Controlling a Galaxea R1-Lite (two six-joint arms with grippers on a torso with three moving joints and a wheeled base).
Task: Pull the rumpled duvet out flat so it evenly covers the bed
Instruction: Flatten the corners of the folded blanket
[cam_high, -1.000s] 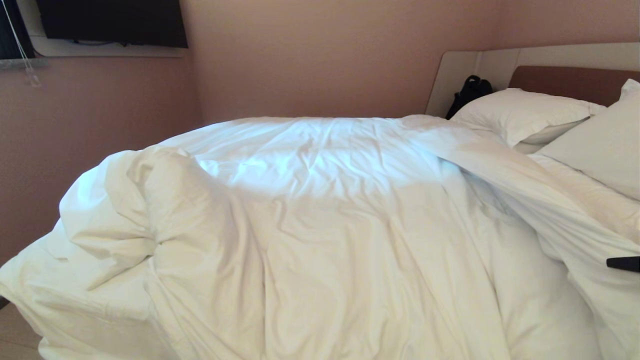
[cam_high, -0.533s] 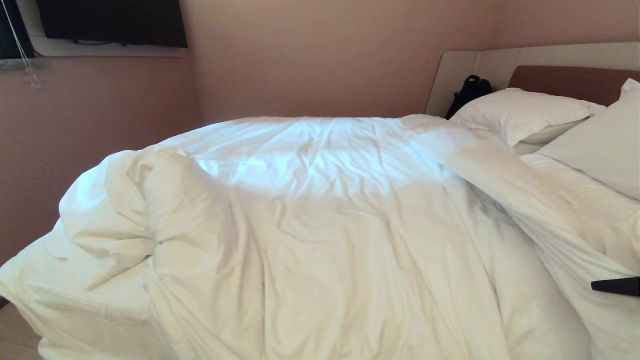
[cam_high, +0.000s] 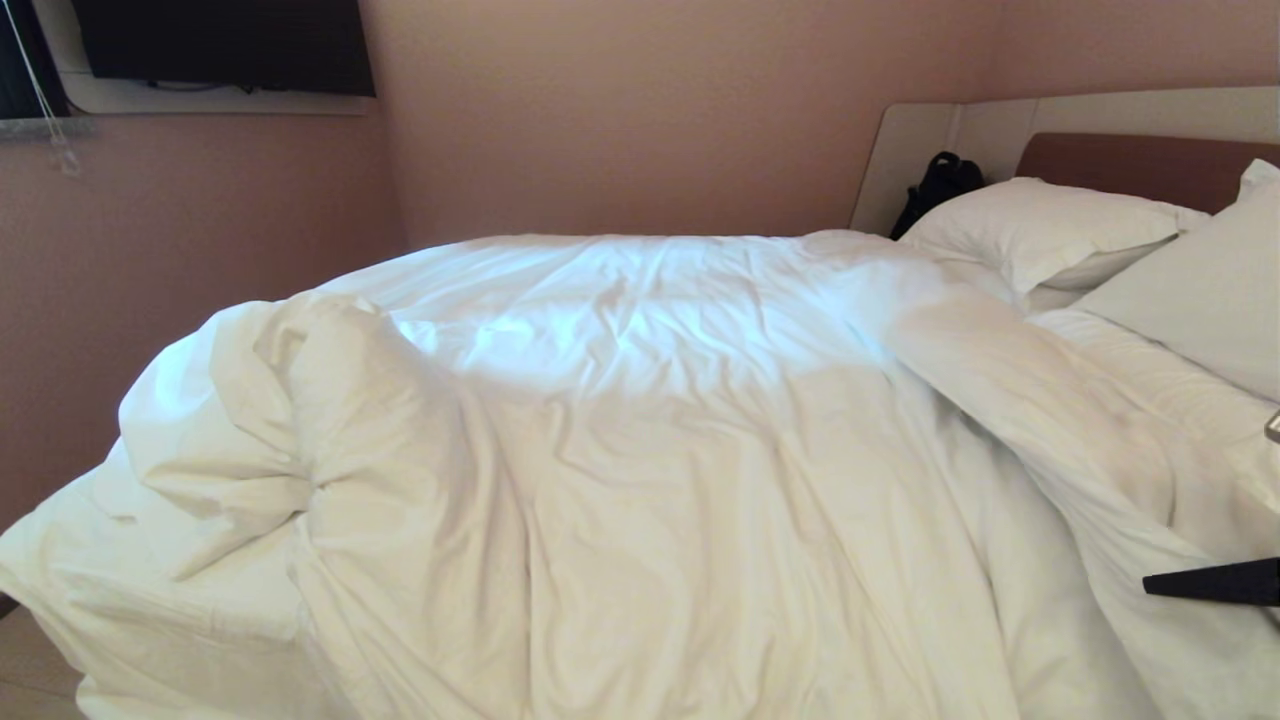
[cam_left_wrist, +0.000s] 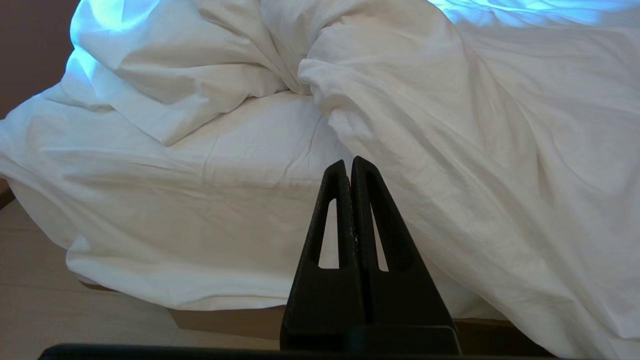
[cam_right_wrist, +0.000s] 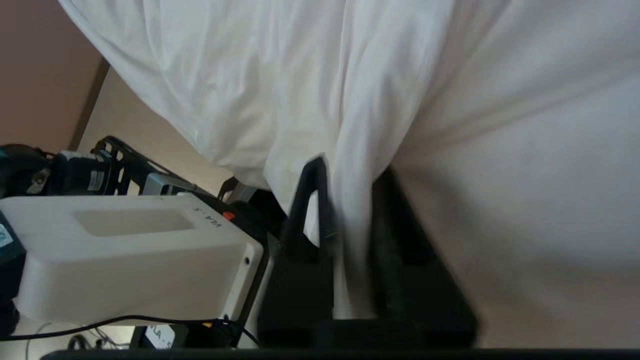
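- Right tool (cam_right_wrist: 345, 200) has a fold of the duvet (cam_high: 700, 480) between its two fingers, and the cloth runs straight down through the gap — a pinch on the fabric, though how firm it is I can't tell, since that view is smeared.
- In the head view only a dark fingertip shows, at the right edge, low on the near side of the bed (cam_high: 1150, 165). That's the sensible place to grab: the cover's near-right part slopes off from the pillows (cam_high: 1040, 235) in a long diagonal ridge.
- The duvet itself lies across most of the mattress, but it's bunched into a fat roll at the left foot corner, with bare sheet (cam_left_wrist: 210, 165) showing under it.
- Left tool (cam_left_wrist: 351, 165) hangs clenched and empty in front of that bunched corner, not touching it — parked, by the look.
- My read: the right-hand pinch is there to drag that edge outward; the left lump needs its own pull.
- A dark bag (cam_high: 938, 185) leans against the headboard.
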